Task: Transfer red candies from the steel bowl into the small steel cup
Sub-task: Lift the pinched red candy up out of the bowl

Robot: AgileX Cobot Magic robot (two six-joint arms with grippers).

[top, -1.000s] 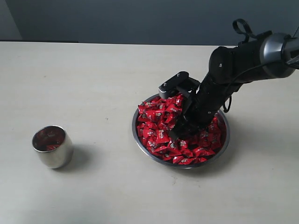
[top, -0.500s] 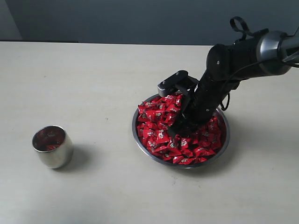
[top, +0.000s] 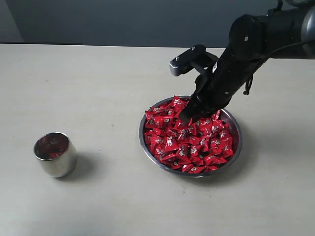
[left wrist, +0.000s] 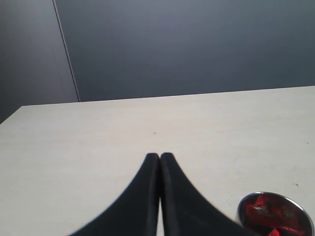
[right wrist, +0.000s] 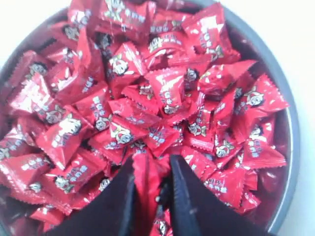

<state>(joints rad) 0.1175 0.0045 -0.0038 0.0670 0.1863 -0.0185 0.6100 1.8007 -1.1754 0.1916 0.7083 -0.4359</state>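
The right gripper point(right wrist: 151, 169) hangs just above the heap of candies point(top: 194, 142) in the bowl point(top: 141, 137), its jaws pinching one red candy point(right wrist: 146, 184). The left gripper point(left wrist: 160, 156) is pressed together and empty, near the cup point(left wrist: 275, 214). The cup stands well apart from the bowl on the table point(top: 98, 78) and already shows red inside.

The likeliest failure is a drop on the way. Foil is slick, and the wrist view does not make clear whether the jaws have the candy's body or only a fold of wrapper. A hold on wrapper alone could slide out under a quick swing, leaving the candy on the table between bowl and cup.

A neighbouring candy could also be caught against the held one, ride along, and fall outside the bowl.

The cup's mouth is narrow. A release off centre would probably bounce the candy off the rim. A descent too low or too far to the side could knock the rounded cup over and spill what it holds.

The left gripper sits near the cup, so a careless approach by the right arm may strike it.
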